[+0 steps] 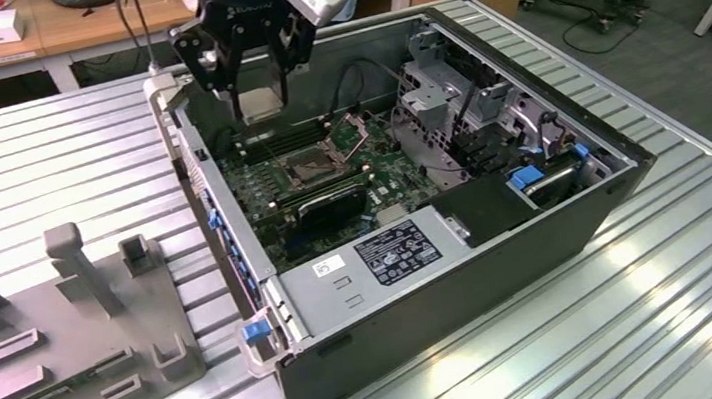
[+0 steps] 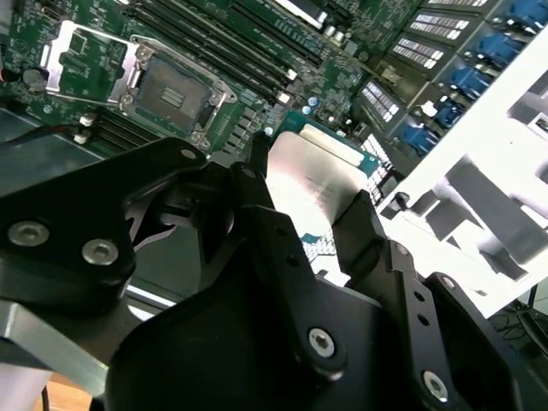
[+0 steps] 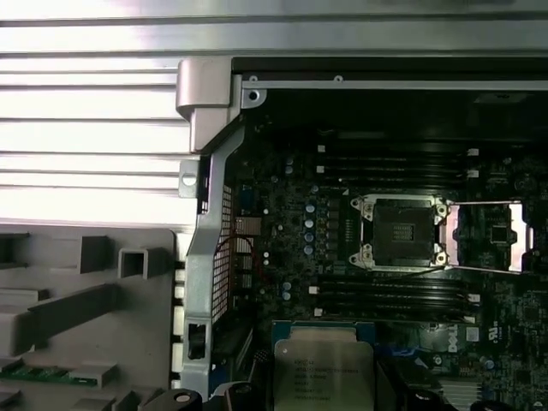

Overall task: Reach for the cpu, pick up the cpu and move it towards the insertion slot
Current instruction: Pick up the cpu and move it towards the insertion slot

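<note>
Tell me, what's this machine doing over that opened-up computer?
A robot arm's gripper is holding the cpu, a small silvery square chip, pinched between its fingers. It hangs above the open computer case, over the green motherboard. The insertion slot, a square socket with its metal frame swung open, sits below and apart from the chip, with nothing in it yet.

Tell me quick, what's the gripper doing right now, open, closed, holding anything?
Gripper: closed on the cpu, jaws clamping its two sides, held in the air above the open computer case, not yet at the insertion slot.
</note>
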Available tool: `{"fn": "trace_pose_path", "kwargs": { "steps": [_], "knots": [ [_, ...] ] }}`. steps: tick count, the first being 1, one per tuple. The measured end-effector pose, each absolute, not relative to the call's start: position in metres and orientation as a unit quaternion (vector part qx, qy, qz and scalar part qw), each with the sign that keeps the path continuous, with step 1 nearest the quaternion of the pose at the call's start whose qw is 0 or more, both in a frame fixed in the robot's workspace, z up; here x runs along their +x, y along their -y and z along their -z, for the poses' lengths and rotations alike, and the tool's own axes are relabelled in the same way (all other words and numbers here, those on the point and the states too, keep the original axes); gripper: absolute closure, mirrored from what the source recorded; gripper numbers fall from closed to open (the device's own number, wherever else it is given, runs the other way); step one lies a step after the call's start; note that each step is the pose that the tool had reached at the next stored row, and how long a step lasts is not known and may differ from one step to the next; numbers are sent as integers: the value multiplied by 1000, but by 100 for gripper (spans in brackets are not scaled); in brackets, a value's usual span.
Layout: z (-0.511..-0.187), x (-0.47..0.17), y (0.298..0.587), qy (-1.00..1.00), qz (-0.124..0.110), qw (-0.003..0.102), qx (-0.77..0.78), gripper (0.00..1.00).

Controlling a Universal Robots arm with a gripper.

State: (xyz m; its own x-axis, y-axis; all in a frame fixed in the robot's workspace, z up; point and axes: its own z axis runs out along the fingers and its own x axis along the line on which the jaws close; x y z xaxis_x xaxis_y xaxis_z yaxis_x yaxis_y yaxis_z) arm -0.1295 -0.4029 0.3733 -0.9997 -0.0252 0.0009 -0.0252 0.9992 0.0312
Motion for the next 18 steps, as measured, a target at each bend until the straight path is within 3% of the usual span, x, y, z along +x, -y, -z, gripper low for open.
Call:
{"fn": "trace_pose_path", "kwargs": {
  "steps": [18],
  "knots": [
    [-373, -121, 398, 1000, 16, 1, 13, 46]
  ]
}}
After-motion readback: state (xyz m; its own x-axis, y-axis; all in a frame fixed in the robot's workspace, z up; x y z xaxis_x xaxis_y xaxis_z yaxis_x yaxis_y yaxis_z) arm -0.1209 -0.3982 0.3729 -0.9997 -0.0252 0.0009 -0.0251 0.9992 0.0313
